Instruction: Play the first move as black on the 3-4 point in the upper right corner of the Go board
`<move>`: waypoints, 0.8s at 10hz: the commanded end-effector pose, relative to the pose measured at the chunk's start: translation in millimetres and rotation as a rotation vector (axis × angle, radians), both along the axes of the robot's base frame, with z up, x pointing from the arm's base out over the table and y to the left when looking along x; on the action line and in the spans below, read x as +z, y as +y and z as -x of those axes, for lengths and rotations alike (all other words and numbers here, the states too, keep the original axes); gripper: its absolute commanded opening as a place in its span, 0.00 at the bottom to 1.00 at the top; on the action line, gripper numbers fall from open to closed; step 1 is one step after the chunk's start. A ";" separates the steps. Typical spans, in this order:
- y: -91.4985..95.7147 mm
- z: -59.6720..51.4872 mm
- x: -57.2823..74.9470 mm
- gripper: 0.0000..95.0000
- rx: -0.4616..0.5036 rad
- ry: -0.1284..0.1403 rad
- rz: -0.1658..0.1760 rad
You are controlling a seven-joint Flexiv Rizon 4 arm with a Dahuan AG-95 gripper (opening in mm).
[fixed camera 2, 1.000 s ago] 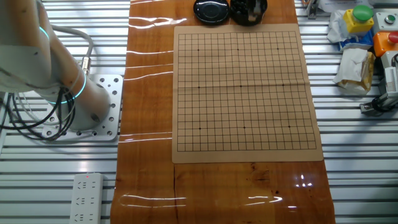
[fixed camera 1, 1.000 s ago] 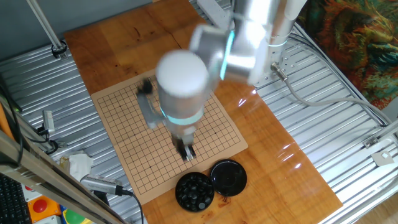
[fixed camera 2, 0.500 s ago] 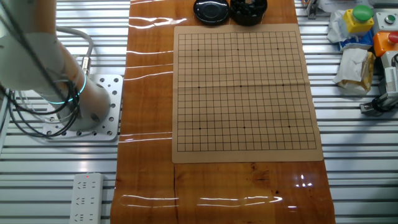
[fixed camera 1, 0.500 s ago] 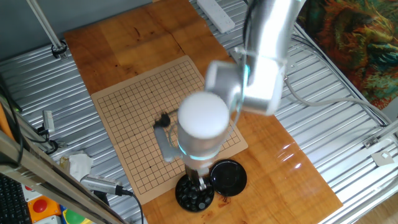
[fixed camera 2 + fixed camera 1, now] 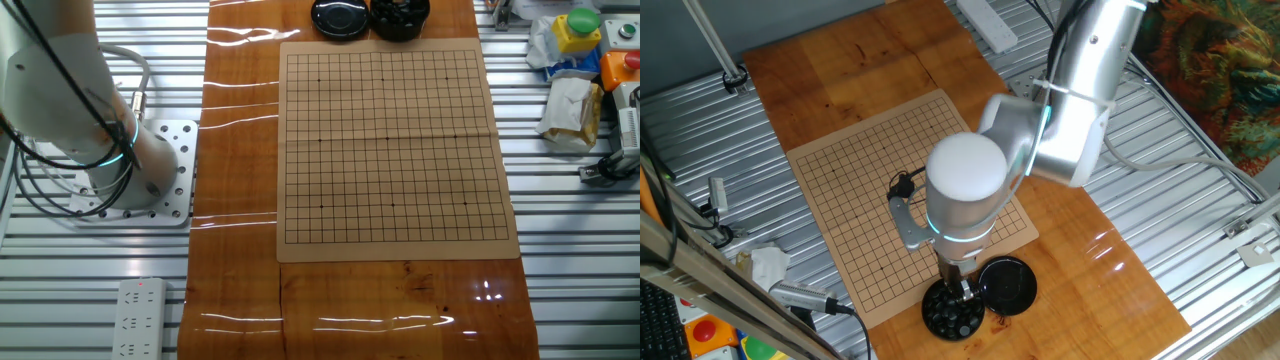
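your fingers [image 5: 962, 294] hover over the bowl [image 5: 952, 310] of black stones [image 5: 948, 314] (apart or clamped, i cannot tell), because a stone must be picked first; the board [image 5: 390, 150] on the tabletop [image 5: 240, 150] lies bare.

The board [image 5: 390, 150] looks like matt tan wood; the tabletop [image 5: 240, 200] around it is glossy orange-brown wood, flanked by ribbed metal panels [image 5: 80, 290].

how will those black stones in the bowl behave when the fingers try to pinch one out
The stones look small, round and glossy, so one may well slip from the fingers. They lie heaped loose in the bowl, so neighbours will probably shift or roll aside. Each looks hard and light, unlikely to break.
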State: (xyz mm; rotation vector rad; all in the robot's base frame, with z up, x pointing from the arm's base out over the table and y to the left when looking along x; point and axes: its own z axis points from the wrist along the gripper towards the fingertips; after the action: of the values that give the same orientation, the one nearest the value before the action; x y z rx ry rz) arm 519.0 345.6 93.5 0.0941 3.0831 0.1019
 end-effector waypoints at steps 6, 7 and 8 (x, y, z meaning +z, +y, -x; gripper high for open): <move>0.9 0.0 -3.1 0.00 0.032 -0.011 -0.001; 0.7 0.2 -3.9 0.00 0.040 -0.014 -0.002; 0.3 0.8 -5.9 0.00 0.042 -0.015 -0.003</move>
State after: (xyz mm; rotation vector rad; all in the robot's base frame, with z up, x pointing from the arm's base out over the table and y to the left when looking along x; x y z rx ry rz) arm 518.8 346.6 86.6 0.0258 3.0713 0.1112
